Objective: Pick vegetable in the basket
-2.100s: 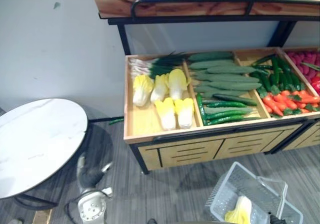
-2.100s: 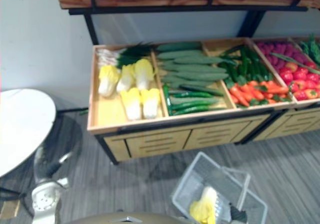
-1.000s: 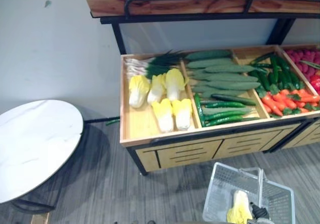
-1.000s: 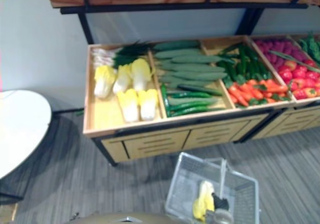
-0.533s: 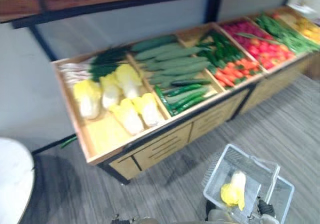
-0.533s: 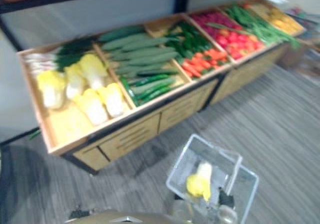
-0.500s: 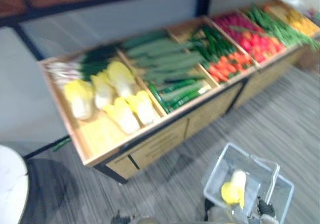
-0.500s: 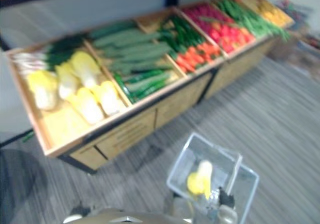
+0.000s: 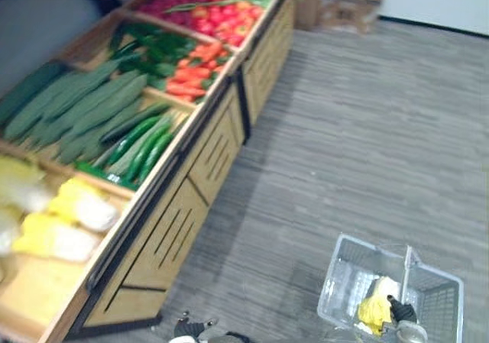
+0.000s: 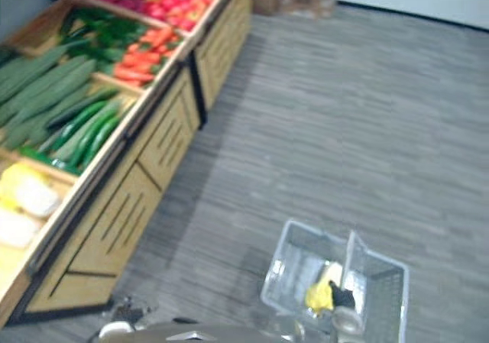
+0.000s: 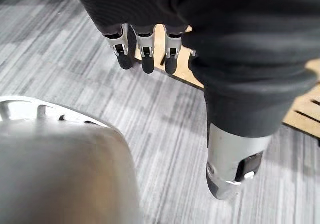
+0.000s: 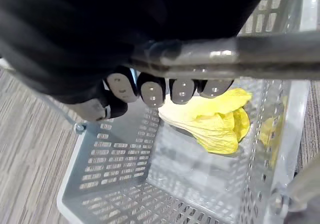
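Swung right since the earlier frames: the camera's turn, not the goods'. Now faces open floor (image 9: 367,129), with stall (image 9: 191,182) well off to the left of right hand (image 12: 151,92). Grips handle (image 12: 260,52) with fingers curled round it; carries basket (image 9: 344,282) hung just below. Has one cabbage (image 12: 210,121) lying on the basket bottom, under those fingers. Hangs left hand (image 11: 145,54) slack, fingers straight, nothing in it, near the stall's foot. Judged: picking done for one vegetable, already in. Left, if more is wanted: turn back to stall and reach with the free hand.
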`<state>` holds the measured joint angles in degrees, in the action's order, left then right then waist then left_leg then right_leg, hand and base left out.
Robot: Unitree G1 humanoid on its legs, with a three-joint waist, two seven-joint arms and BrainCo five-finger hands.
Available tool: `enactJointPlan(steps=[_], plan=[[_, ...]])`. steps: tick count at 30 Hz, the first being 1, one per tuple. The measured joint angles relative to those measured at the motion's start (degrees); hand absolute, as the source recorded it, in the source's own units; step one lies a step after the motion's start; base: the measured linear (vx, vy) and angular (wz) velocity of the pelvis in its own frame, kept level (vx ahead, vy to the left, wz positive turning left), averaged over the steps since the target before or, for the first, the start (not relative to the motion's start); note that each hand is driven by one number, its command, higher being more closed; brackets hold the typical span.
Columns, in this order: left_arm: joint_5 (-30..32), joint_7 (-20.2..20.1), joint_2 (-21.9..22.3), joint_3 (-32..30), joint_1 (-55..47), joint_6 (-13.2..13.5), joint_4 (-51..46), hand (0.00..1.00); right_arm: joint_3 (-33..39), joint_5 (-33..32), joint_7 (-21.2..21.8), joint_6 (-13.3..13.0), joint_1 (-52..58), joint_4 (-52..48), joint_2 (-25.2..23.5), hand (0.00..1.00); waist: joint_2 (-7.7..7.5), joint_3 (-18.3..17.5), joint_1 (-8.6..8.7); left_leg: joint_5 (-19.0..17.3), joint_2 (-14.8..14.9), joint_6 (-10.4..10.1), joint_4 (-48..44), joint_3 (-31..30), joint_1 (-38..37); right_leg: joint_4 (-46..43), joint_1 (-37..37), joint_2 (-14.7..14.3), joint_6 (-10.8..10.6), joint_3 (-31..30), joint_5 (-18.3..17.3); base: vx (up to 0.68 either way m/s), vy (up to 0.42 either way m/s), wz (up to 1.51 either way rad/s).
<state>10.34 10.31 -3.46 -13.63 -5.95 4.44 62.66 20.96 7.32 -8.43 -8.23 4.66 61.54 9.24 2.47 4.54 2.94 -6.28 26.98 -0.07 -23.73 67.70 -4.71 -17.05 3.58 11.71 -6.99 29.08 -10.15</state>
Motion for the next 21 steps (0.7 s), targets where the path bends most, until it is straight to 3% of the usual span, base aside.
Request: enactJointPlan(steps=[1,2,3,4,5,6,7,10,12,13,14,17,21], plan=[[0.00,0.24,1.13,0.87,0.55,0.03,-0.12,0.00,1.14,-0.10,-0.14,-0.49,0.43,-0.57,0.73,1.00,1.73,0.52,0.64,1.37,1.90,-0.40,-0.67,-0.32,-1.75,-6.49,-2.90,0.42,1.36,-0.32,-2.63,-0.07,-0.165,-0.55],[-0.03,0.56,1.41,0.83,0.69,0.03,0.17,0.00,1.41,-0.50,-0.48,-0.84,-0.22,-0.66,1.33,1.00,2.18,0.37,0.90,1.67,4.50,-1.02,-3.95,-0.50,-2.33,-2.30,-3.92,-1.03,1.52,-0.76,-3.35,-0.17,-0.199,-0.74],[-0.11,0.74,1.14,-0.14,1.14,-0.18,1.45,0.00,0.00,-0.42,-0.48,-1.40,-0.21,-1.38,1.47,1.00,2.10,0.74,1.26,2.68,7.41,-2.69,-9.49,-3.04,-1.68,5.45,-1.90,-3.00,1.81,-0.89,-0.25,-0.17,-0.211,-0.72],[-0.14,0.61,1.73,-0.09,1.37,-0.10,1.49,0.00,-0.28,-0.40,-0.63,-1.60,0.11,-1.54,1.72,1.00,1.95,0.72,1.50,1.89,7.02,-4.31,-10.45,-7.79,0.00,5.41,-1.97,-2.91,2.42,-2.39,0.01,-0.06,-0.124,-0.75],[-0.74,0.62,2.72,-0.30,1.90,0.40,0.50,0.00,-0.31,-0.20,-0.74,-1.99,-0.09,-1.52,1.64,1.00,-0.10,1.53,1.24,-0.14,0.92,-7.28,-7.43,-17.65,1.89,5.18,-2.26,-0.74,2.45,-6.13,0.00,0.03,-0.029,-0.71],[-1.32,0.71,2.99,-0.38,1.99,0.68,-0.28,0.00,-0.57,0.25,-0.72,-2.05,-0.45,-1.48,1.46,1.00,-1.25,2.24,0.80,-0.59,-2.90,-7.75,-5.25,-22.61,2.41,5.17,-2.19,0.41,2.42,-7.78,0.02,0.03,-0.005,-1.26],[-2.58,0.93,3.24,-1.05,2.04,1.03,-1.53,0.00,-1.63,1.51,-0.54,-2.09,-0.79,-1.02,1.25,1.00,-2.25,2.84,-0.56,-1.80,-10.60,-7.97,-0.18,-35.77,3.85,5.32,-2.34,1.46,2.41,-11.58,0.13,0.01,-0.015,-1.20],[-4.64,2.01,3.57,-3.43,1.44,2.48,-2.12,0.00,-1.48,1.55,-0.26,-1.71,-1.29,1.07,0.41,1.00,-2.00,2.87,-1.78,-1.63,-16.55,-8.21,8.60,-52.47,4.53,6.30,-1.58,-0.54,2.06,-16.80,0.32,0.05,0.075,-1.09],[-4.70,1.94,3.80,-4.71,1.15,2.71,-2.21,0.00,-1.17,1.51,-0.28,-1.74,-1.26,1.30,0.54,1.00,-0.96,3.19,-1.86,2.73,-16.74,-7.41,12.55,-57.80,5.02,7.26,-1.29,-2.88,1.13,-19.09,0.81,0.05,0.142,-0.79],[-4.61,1.98,3.52,-4.84,1.12,2.70,-2.14,0.00,-1.35,1.55,-0.21,-1.77,-1.17,1.30,0.45,1.00,-1.00,2.85,-1.91,2.09,-16.83,-8.06,12.76,-58.79,4.66,8.05,-1.33,-3.44,0.61,-20.09,1.10,0.09,0.182,-0.61],[-4.50,1.96,3.18,-4.76,1.20,2.77,-2.05,0.00,-1.98,1.56,-0.10,-2.32,-1.09,1.15,0.14,1.00,-2.11,2.55,-1.63,2.08,-18.33,-8.08,13.92,-60.07,4.75,10.16,-1.50,-2.48,-0.99,-21.23,2.13,0.08,0.138,-0.27],[-4.39,2.05,1.94,-4.84,1.53,2.86,-2.31,0.00,-2.15,1.53,-0.12,-2.76,-1.19,1.03,-0.35,1.00,-3.20,2.78,-1.70,2.07,-19.86,-8.06,15.82,-60.50,6.46,11.69,-3.21,-1.29,-1.73,-21.22,3.35,0.01,0.147,0.08],[-2.28,2.46,1.09,-4.70,1.04,2.74,-2.17,0.00,-3.13,1.65,-0.11,-3.12,-1.18,0.03,-1.20,1.00,-2.23,3.11,-2.72,1.81,-20.17,-7.61,17.65,-60.54,5.19,11.95,-2.90,-1.32,-1.90,-21.23,3.54,-0.02,0.047,0.05]])
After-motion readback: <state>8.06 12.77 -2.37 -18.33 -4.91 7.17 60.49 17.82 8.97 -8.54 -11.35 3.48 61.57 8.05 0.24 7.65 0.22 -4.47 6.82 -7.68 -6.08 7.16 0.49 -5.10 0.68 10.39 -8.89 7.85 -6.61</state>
